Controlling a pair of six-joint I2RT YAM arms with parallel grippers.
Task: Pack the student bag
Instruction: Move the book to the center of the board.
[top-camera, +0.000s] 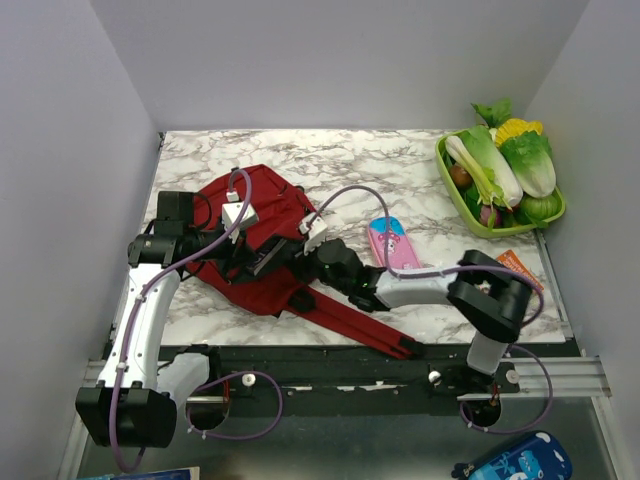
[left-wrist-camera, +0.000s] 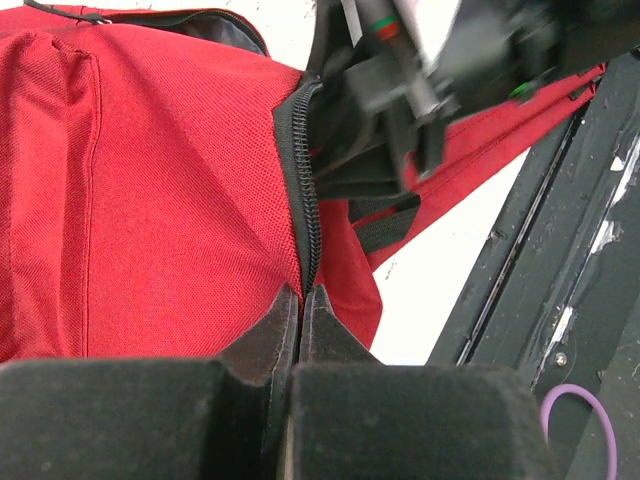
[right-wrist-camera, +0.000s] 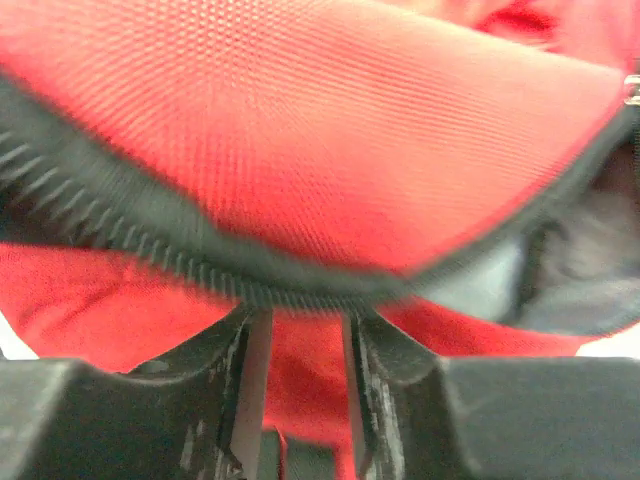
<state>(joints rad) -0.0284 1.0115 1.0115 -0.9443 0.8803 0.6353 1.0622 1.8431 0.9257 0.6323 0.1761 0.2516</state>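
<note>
Left wrist | left fingers (left-wrist-camera: 262, 338) clamped on student bag (left-wrist-camera: 150, 200) zipper edge | right fingers (right-wrist-camera: 205, 355) apart (right arm (top-camera: 415, 290) stretched leftward)

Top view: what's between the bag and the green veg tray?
A pink pencil case, lying on otherwise bare marble between the bag and the tray. Only the top view shows it.

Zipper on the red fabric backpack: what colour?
Black zipper, running along the dark red fabric backpack; clearest in the left wrist view.
</note>
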